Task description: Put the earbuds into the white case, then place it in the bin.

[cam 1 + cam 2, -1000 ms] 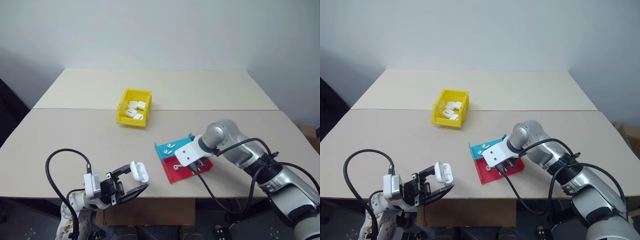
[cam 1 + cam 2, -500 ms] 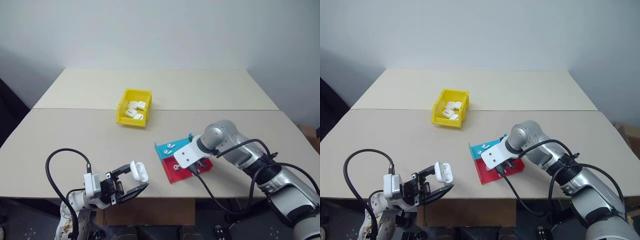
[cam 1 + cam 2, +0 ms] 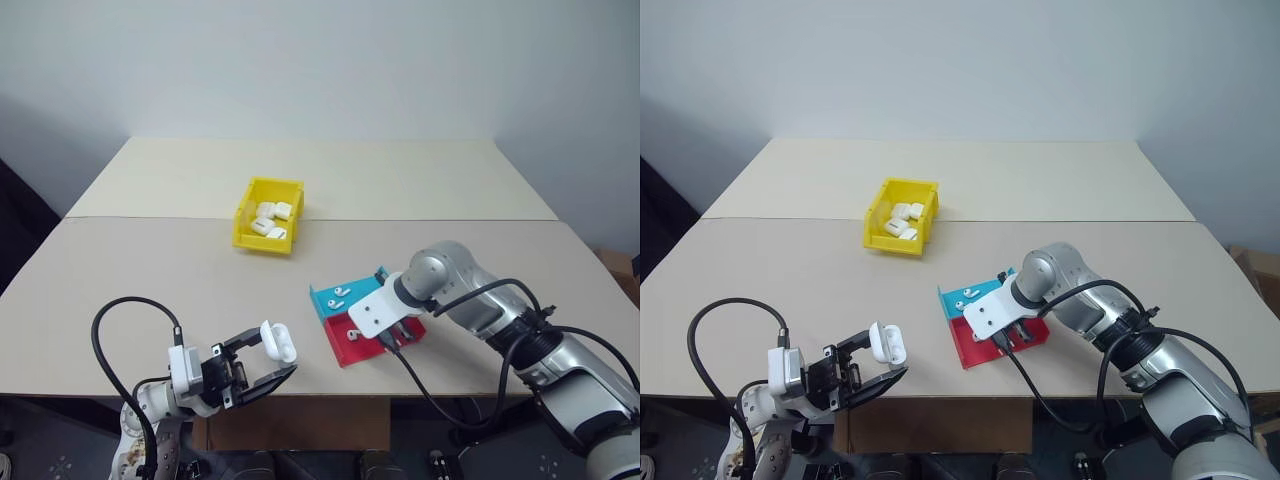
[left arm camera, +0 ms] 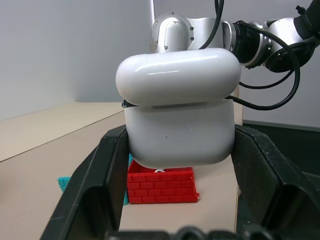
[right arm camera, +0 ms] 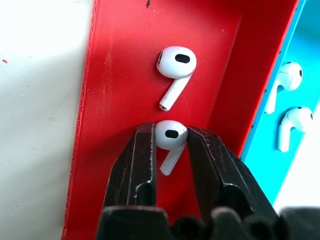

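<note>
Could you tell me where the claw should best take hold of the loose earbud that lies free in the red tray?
Take the loose earbud by its rounded head, from straight above: it lies flat in the red tray, and the head is the bulkiest part, while the thin stem would likely slip. The right claw is already closed on the other earbud this way.

white case (image 4: pixel 177 117) held upright; earbuds (image 5: pixel 171 137) in trays; bin (image 3: pixel 268 215) far.

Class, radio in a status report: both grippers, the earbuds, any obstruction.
Left gripper shut on glossy white charging case. Right gripper shut on tiny white earbud in shallow red tray. Nothing in the way.
</note>
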Tool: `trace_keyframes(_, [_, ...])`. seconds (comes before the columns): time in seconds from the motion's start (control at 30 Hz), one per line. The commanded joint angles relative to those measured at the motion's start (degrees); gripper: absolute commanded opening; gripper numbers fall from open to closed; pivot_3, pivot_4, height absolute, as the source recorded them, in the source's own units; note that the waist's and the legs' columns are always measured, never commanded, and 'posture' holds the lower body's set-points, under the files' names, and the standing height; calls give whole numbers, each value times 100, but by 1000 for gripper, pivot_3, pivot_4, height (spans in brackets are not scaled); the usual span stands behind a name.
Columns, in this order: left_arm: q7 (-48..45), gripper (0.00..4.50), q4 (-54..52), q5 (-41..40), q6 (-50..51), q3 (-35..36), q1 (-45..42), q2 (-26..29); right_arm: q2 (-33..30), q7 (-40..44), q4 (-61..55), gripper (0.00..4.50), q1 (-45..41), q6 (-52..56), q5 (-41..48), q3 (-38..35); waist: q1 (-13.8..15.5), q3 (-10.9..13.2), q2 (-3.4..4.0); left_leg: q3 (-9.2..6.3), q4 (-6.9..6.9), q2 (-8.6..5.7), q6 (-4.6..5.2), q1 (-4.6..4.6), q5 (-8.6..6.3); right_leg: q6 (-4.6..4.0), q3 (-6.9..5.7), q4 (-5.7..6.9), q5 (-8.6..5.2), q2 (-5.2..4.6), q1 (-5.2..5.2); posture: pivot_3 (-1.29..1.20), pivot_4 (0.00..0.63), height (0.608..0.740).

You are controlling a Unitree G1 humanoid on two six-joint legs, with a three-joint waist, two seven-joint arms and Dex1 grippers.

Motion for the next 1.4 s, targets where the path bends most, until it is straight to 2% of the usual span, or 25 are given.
trace_keyframes(0.03, [-46,2770,-42,-21,-151,29,-26,26,-4,-14,-123,1161,28,-57,-33,-160,0,0,0,0,0,0,0,0,0,0,0,0,0,0,0,0,150,740])
trace_keyframes(0.47, [-51,2770,199,-53,-246,40,-228,-49,-108,91,-558,1161,118,258,121,-412,8,0,0,0,0,0,0,-1,0,0,0,0,0,0,0,0,150,740])
trace_keyframes(0.57, [-19,2770,258,-156,-212,60,-479,-131,-235,217,-1090,1161,223,755,492,-837,24,0,0,0,0,0,0,-3,0,1,0,0,0,0,-1,0,150,740])
trace_keyframes(0.7, [222,2770,-12,-449,205,51,-768,-219,-309,61,-1853,1161,362,1795,1361,-1893,21,0,0,0,0,0,0,-5,0,1,-1,-2,1,-1,1,0,150,740])
trace_keyframes(0.87, [65,2770,-8,-720,536,-42,-1170,-274,287,-755,-2434,1161,491,2712,2991,-3617,8,0,-1,-2,0,0,0,-3,0,1,-1,0,2,0,3,0,150,740])
trace_keyframes(1.0, [-99,2770,78,-882,761,-96,-1543,-371,980,-1305,-2727,1161,967,1909,4017,-4526,9,-1,-2,-7,-1,1,0,-1,0,2,-4,-2,2,3,11,0,150,740])
trace_keyframes(1.27, [-457,2770,329,-1096,1060,-221,-2162,-757,2074,-1847,-2648,1161,1173,1217,5427,-4594,-19,-1,-1,-8,-1,0,1,-1,1,6,-2,1,4,6,10,0,150,740])
trace_keyframes(1.4, [-542,2770,347,-1068,1120,-223,-2258,-910,2306,-1929,-2566,1161,1239,916,5530,-4345,-15,-1,-1,-10,0,-1,1,-4,1,7,-2,-2,5,5,12,0,150,740])
